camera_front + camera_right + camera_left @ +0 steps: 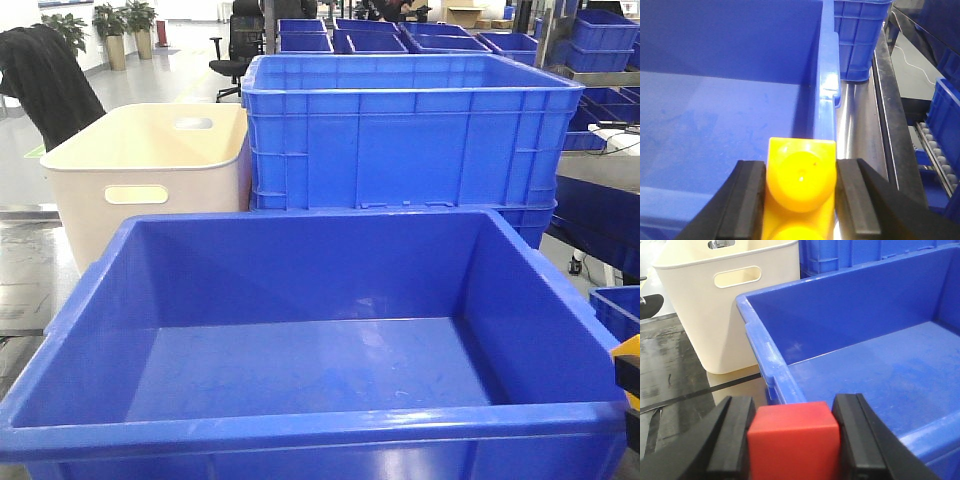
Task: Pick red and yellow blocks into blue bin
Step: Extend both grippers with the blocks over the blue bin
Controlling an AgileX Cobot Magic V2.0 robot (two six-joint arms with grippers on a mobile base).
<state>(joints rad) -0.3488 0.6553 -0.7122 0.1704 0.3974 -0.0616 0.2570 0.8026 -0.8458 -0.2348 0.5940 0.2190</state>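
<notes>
Fingers (732, 440) grip red block (792, 440) and yellow block (801, 175) — glossy dark table (670, 375), crates (410, 130) beyond.

Looking like a warehouse-style logistics test floor sharing space with an open office. Blue crates (380, 40) are sitting in rows and stacks across the back, and a second stack (600, 40) is sitting up on a shelf at the right. A ribbed blue crate (400, 140), a cream tub (190, 215) and the blue bin (300, 270) are crowding together on a shiny metal bench (855, 130). A roller conveyor (937, 155) is running alongside the bench. Office side is showing too: a black swivel chair (238, 45) and potted plants (125, 25) are standing on a glossy pale floor.
</notes>
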